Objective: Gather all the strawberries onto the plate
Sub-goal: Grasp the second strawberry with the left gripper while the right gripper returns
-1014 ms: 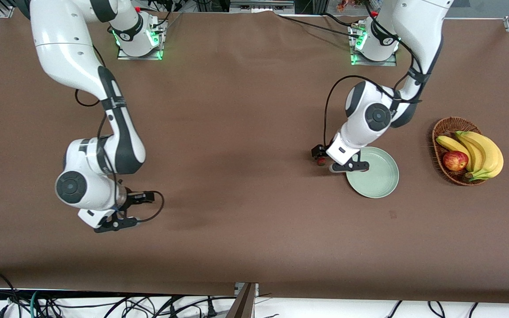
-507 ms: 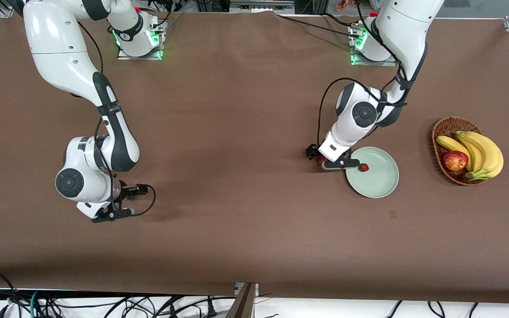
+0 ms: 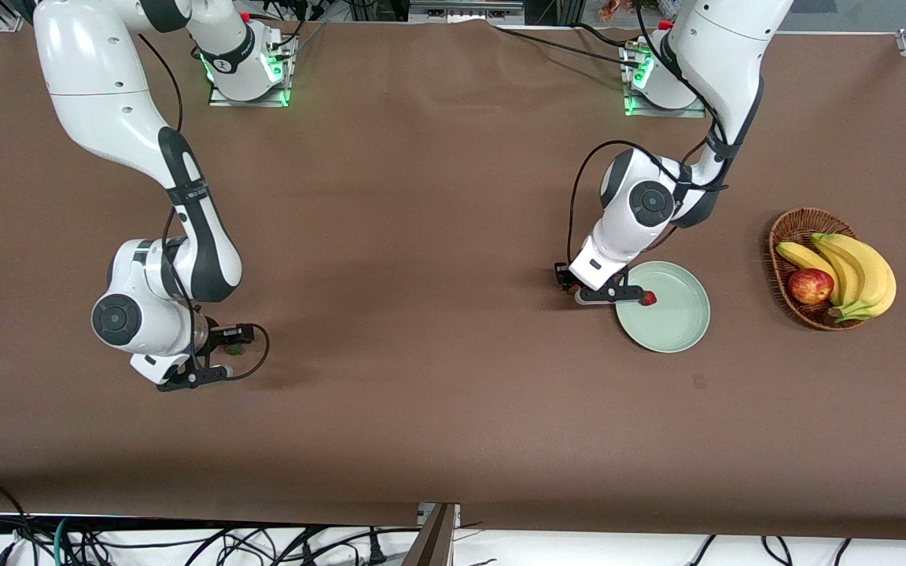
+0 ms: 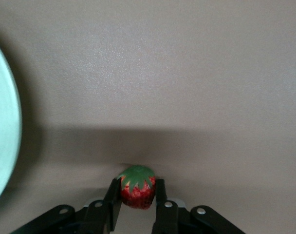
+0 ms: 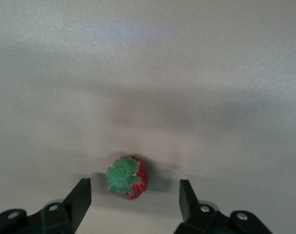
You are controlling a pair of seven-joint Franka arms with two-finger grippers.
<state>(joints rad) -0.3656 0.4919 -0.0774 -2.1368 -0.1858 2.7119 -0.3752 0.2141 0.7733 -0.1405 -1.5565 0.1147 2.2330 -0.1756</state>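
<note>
Beside the pale green plate [image 3: 673, 324], on its rim toward the right arm's end, my left gripper [image 3: 579, 292] is down at the table and shut on a strawberry [image 4: 137, 189]. The plate's rim [image 4: 3, 146] shows in the left wrist view. Another strawberry [image 3: 648, 298] lies in the plate. Toward the right arm's end of the table, my right gripper [image 3: 219, 360] is low over the cloth. It is open, with a third strawberry [image 5: 127, 177] lying on the table between its fingers [image 5: 83, 195], touching neither.
A brown wicker basket [image 3: 785, 228] holding bananas [image 3: 862, 271] and a red apple [image 3: 810, 286] stands at the left arm's end of the table, past the plate. Brown cloth covers the whole table.
My left gripper has closed on the strawberry beside the plate. The right gripper shifted slightly toward its own end of the table and its fingers have started to narrow around their strawberry.
</note>
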